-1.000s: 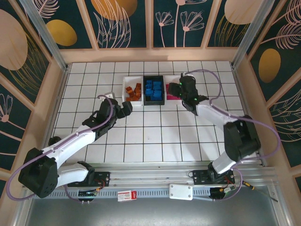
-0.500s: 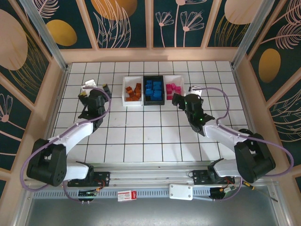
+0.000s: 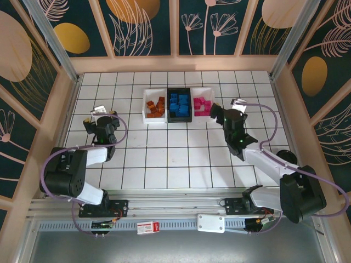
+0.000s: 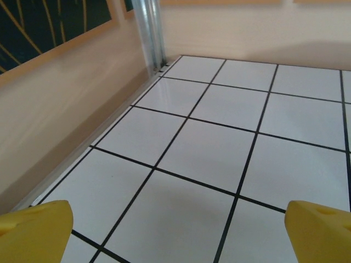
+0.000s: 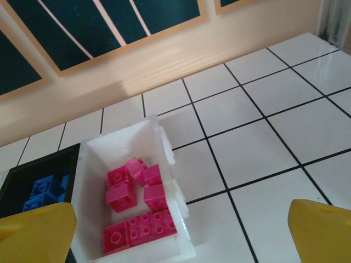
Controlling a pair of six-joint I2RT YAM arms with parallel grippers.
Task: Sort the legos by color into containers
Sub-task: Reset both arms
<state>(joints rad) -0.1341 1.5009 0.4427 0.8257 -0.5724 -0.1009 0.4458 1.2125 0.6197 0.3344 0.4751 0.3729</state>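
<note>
The left tool (image 3: 98, 116) gapes empty over bare desk (image 4: 208, 148); the right tool (image 3: 218, 114), equally wide and empty, sits just short of the white bin (image 5: 164, 142) ahead-left holding the pink legos (image 5: 137, 203); swung carelessly, I'd say, it could clip that rim and spill them.

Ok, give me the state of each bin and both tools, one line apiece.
left white bin: upright, open-topped, holding orange-brown legos.
black bin: upright, open-topped, holding blue legos.
right white bin: upright, open-topped, holding pink legos.
left tool: open, empty, over bare tiles.
right tool: open, empty, facing the right white bin.
</note>
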